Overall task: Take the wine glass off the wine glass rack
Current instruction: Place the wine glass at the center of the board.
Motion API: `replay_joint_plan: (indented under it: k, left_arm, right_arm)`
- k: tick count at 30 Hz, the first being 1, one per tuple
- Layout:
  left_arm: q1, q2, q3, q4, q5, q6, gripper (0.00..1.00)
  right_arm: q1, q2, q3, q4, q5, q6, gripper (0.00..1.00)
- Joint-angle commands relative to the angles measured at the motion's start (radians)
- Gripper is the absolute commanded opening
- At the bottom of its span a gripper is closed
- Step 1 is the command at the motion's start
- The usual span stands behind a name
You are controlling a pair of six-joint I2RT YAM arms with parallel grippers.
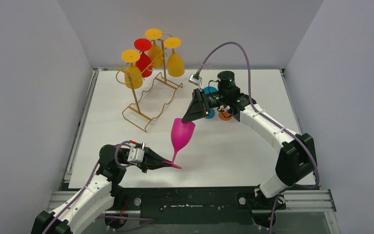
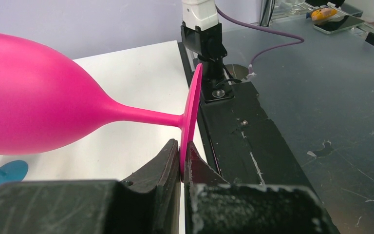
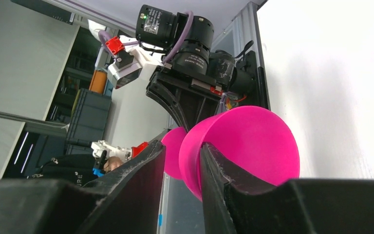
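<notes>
A pink wine glass (image 1: 181, 135) leans tilted over the table's middle, off the gold wire rack (image 1: 152, 100). My left gripper (image 1: 167, 163) is shut on the edge of its round foot; in the left wrist view the foot (image 2: 191, 112) stands pinched between my fingertips (image 2: 182, 152), with the bowl (image 2: 39, 107) at left. My right gripper (image 1: 189, 118) is open at the bowl's rim. In the right wrist view its jaws (image 3: 182, 156) stand apart, the rim of the glass (image 3: 253, 141) lies in the gap, and one finger (image 3: 214, 165) rests against the bowl.
The rack stands at the back left with three yellow glasses (image 1: 176, 62) and a red one (image 1: 143, 58) hanging on it. A blue glass (image 1: 209, 90) and an orange one (image 1: 224, 115) stand under my right arm. Grey walls close both sides.
</notes>
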Motion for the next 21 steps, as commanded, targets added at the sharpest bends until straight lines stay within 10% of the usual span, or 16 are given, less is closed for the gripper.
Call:
replay_joint_plan:
  k: [1, 21]
  left_arm:
    - [-0.006, -0.005, 0.003, 0.029, 0.015, 0.003, 0.0]
    - [-0.006, 0.0, 0.017, -0.038, 0.008, 0.056, 0.0]
  right_arm:
    - [0.0, 0.005, 0.048, 0.046, -0.058, 0.026, 0.3]
    - [0.019, 0.008, 0.047, 0.03, -0.083, 0.005, 0.27]
